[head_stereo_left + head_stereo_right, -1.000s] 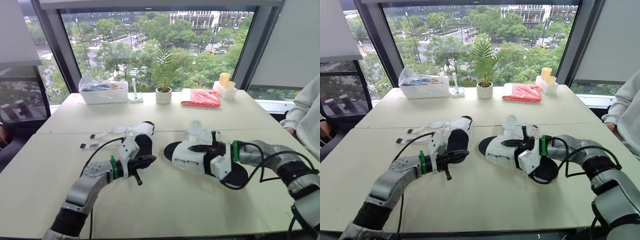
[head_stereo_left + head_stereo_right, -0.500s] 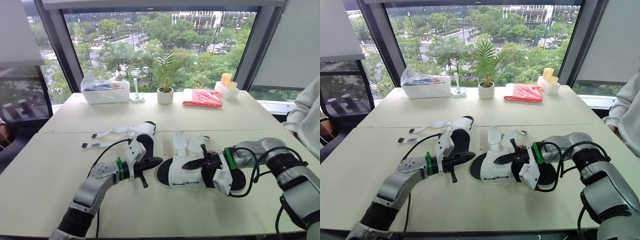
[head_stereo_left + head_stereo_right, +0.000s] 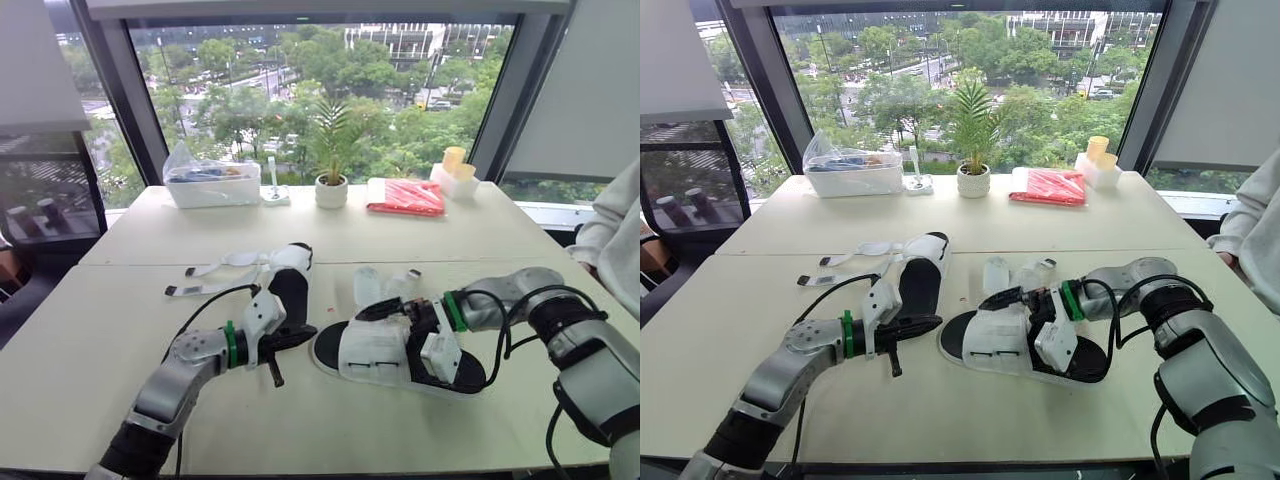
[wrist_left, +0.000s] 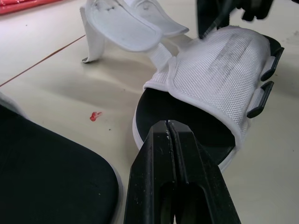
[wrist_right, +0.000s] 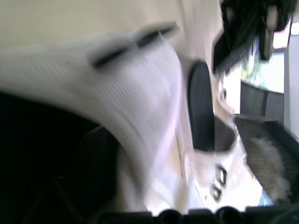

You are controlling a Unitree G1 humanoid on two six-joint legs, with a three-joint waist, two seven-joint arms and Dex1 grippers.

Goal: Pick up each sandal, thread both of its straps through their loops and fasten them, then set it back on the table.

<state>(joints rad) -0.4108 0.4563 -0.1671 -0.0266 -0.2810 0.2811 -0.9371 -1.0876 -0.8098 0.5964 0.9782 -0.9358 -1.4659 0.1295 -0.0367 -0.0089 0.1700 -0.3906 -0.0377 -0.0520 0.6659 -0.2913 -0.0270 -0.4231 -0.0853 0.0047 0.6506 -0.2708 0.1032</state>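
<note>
Two sandals on the desk (image 3: 330,425), both unfastened.

The near sandal (image 3: 372,352) lies mid-desk towards the near edge, sole down. Right gripper (image 3: 385,310) has its jaws open around its white mesh upper: one finger over the top, the other hidden underneath. Its two straps (image 3: 368,283) stick up on the far side. Black loops (image 4: 259,100) on the upper are empty.

Left gripper (image 3: 300,333) has its jaws closed on nothing, tip just beside the toe of that sandal.

The other sandal (image 3: 292,283) sits behind the left gripper, its straps splayed towards the left edge.

Step, as I read it: first sandal not yet secured, threading not started. Next move calls for the left gripper to open and hold the sandal by its toe while the right reaches for the straps.
</note>
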